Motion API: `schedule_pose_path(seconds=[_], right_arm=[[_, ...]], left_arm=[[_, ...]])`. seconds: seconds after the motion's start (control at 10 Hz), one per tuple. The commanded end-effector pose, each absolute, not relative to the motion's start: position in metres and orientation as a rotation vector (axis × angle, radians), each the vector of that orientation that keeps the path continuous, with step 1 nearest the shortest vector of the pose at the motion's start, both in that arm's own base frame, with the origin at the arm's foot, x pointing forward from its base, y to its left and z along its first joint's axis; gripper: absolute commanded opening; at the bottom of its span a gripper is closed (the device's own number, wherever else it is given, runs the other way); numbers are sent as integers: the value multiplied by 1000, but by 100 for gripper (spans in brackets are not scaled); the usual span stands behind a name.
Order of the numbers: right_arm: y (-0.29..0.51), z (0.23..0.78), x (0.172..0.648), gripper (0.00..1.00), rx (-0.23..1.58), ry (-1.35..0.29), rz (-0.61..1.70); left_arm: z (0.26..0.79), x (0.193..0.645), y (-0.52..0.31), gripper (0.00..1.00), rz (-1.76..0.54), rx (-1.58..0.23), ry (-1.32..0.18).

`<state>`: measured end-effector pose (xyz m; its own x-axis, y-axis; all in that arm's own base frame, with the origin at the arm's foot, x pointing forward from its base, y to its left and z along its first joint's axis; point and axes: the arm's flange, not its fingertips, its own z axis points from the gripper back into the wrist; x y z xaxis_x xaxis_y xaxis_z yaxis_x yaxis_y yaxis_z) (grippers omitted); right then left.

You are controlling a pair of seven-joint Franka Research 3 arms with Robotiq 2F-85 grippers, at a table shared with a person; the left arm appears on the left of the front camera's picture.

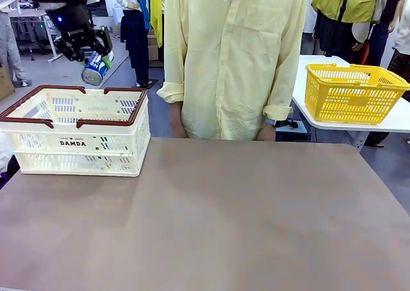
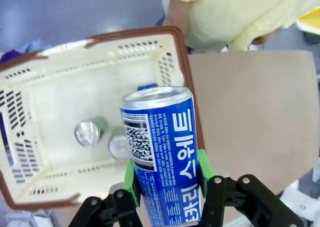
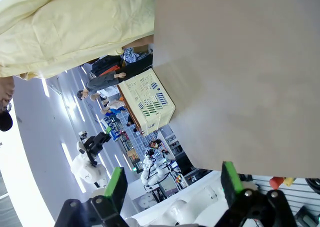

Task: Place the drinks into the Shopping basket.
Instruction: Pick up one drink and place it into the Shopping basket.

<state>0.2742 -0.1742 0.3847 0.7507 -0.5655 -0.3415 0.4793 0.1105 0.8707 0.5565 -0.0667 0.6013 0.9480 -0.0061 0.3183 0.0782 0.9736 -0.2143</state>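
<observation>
While raised above the basket, left gripper (image 2: 167,184): clamped by its green pads on the blue-and-white can (image 2: 165,157).
Can position: held tilted over the Shopping basket (image 1: 77,147), not yet inside.
Basket contents: two cans (image 2: 102,139) seen standing on the floor.
Right gripper (image 3: 172,187): jaws spread wide, nothing held, above the table (image 3: 240,72).
Person (image 1: 234,54): stood at the far edge.

The blue-and-white can (image 2: 165,157) is cut off by the bottom edge of the left wrist view; its lower lettering is incomplete. It hides part of 1 can top (image 2: 118,147) inside the Shopping basket (image 2: 176,57). Labels of the 2 cans in the basket are unreadable.
</observation>
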Motion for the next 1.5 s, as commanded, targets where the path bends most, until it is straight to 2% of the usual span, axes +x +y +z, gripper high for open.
schedule_pose_path(seconds=[0.0, 0.2, 0.5, 0.8, 1.4], right_arm=[[-174, 390, 272, 100, 1236, -59, -774], [-174, 390, 272, 100, 1236, -59, -774], [-174, 390, 272, 100, 1236, -59, -774], [-174, 390, 272, 100, 1236, -59, -774], [-174, 390, 272, 100, 1236, -59, -774]], left_arm=[[567, 589, -68, 0, -37, -194, -320], [530, 610, -77, 0, 2, -182, -231], [490, 614, -93, 0, 1, -170, -141], [460, 617, -104, 0, 34, -152, -144], [431, 626, -100, 0, 33, -48, -117]])
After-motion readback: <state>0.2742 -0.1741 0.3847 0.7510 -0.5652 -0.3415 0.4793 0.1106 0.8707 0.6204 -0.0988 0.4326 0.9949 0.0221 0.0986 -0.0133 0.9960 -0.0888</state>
